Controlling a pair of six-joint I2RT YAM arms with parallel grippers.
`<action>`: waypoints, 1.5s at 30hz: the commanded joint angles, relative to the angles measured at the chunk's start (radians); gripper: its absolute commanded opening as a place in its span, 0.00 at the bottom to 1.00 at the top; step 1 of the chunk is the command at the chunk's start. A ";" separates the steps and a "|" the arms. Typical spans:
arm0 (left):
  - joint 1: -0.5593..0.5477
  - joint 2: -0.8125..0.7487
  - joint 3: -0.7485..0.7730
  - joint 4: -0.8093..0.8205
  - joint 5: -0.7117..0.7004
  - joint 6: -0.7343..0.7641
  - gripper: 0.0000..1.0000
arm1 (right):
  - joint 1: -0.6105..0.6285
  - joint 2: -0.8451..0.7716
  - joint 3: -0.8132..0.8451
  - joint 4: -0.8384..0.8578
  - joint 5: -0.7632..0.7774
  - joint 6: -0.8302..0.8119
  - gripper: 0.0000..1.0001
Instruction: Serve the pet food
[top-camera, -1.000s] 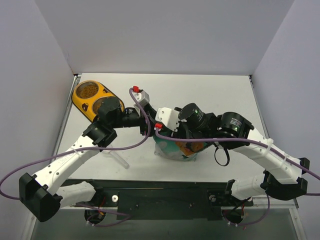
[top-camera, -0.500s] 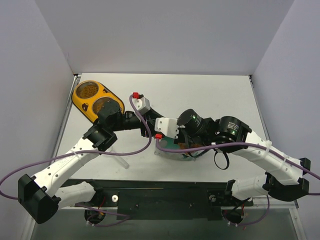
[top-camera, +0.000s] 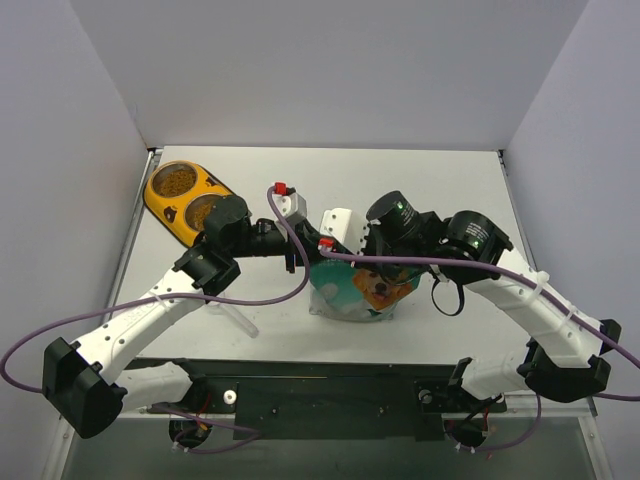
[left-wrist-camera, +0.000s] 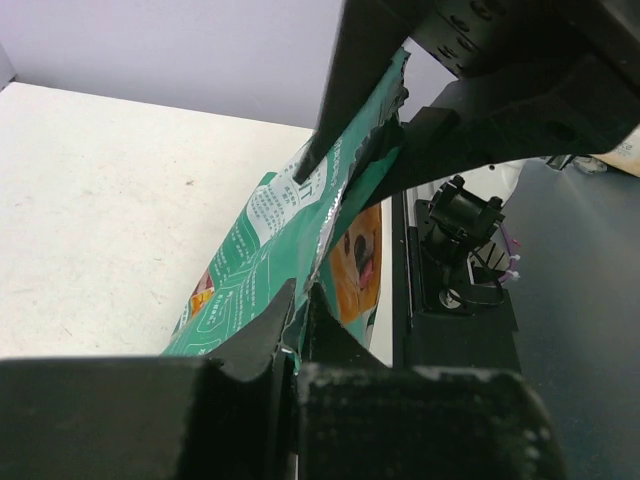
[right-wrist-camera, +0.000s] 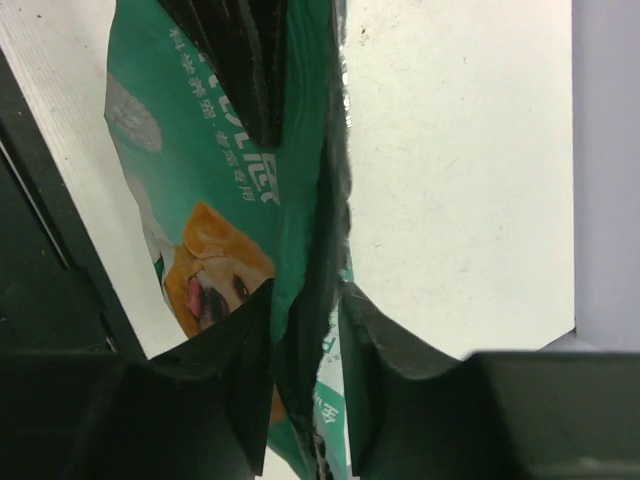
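Nearest, a clear scoop lies on the table, left of the teal pouch at mid-table, whose top is hidden under both wrists. The left gripper reaches in from the left, pinched shut on the pouch's torn edge. The right gripper, bent in from the right, is slightly open around the same rim. Far left, pet food fills the yellow feeder's bowls.

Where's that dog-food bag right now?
In the top view the pouch stands mid-table near the front edge, its top pinched by the left arm's jaws, the right jaws partly open around it, with the yellow feeder at far left.
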 joint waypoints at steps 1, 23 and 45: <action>-0.006 -0.025 0.039 0.024 0.034 -0.039 0.00 | -0.005 -0.046 -0.023 0.083 0.000 0.043 0.31; 0.106 -0.143 -0.088 0.154 -0.039 -0.163 0.00 | -0.060 -0.094 -0.014 -0.052 0.325 -0.005 0.00; 0.155 -0.121 -0.081 0.225 -0.007 -0.393 0.00 | -0.217 -0.233 -0.170 0.127 -0.092 0.230 0.26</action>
